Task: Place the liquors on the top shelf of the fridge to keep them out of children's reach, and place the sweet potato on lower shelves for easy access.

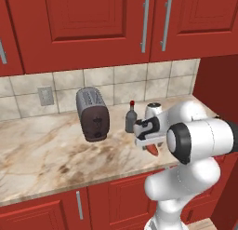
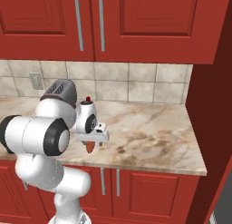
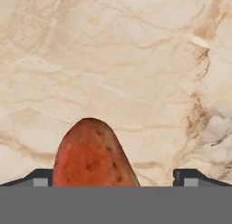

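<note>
The sweet potato point(image 3: 93, 155), orange-red and tapered, lies on the marble counter point(image 3: 136, 60) near its front edge. It also peeks out under the hand as the sweet potato point(image 1: 153, 150) point(image 2: 90, 147). My gripper point(image 3: 115, 177) point(image 1: 149, 143) point(image 2: 93, 139) hangs just over it, open, with one fingertip point(image 3: 41, 177) on each side of the tuber. One of the liquors, a slim grey bottle with a red cap point(image 1: 131, 118), stands just behind the hand; its red cap point(image 2: 88, 99) shows above the wrist. The fridge and its shelves are out of view.
A steel toaster point(image 1: 93, 113) point(image 2: 61, 89) stands on the counter point(image 1: 42, 154) left of the bottle. A wall outlet point(image 1: 45, 96) sits on the tiled backsplash. Red upper cabinets point(image 1: 93, 24) hang overhead. A tall red side panel point(image 2: 210, 119) ends the counter at the right.
</note>
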You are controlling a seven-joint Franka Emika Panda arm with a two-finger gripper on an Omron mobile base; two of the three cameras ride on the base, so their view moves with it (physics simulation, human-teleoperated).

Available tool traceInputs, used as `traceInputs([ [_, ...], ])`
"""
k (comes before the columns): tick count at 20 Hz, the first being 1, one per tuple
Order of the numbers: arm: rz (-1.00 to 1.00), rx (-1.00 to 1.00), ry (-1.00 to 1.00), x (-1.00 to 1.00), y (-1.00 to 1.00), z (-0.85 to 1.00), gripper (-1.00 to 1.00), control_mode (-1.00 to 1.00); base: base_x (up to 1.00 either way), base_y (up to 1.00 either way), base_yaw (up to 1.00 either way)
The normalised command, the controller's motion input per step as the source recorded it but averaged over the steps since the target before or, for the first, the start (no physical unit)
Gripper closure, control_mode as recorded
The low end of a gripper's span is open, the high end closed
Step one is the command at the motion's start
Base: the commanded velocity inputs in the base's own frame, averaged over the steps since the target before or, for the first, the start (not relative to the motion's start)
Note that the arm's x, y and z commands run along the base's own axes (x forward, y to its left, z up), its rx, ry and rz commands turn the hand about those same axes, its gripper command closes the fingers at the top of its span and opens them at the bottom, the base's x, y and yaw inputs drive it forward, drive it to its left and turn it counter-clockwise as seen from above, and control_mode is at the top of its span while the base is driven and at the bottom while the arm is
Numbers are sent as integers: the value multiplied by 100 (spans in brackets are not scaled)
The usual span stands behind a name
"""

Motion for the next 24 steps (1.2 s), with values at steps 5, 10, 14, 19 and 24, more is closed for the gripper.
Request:
traceInputs([
  [5,0,0,7,12,0,-36,-100,-100,0,0,0],
  [10,0,0,4,-11,0,-13,-100,-100,0,0,0],
  [14,0,0,0,-43,0,-4,-100,-100,0,0,0],
  [19,0,0,0,-61,1,0,-100,-100,0,0,0],
  [24,0,0,-4,-31,0,1,-100,-100,0,0,0],
])
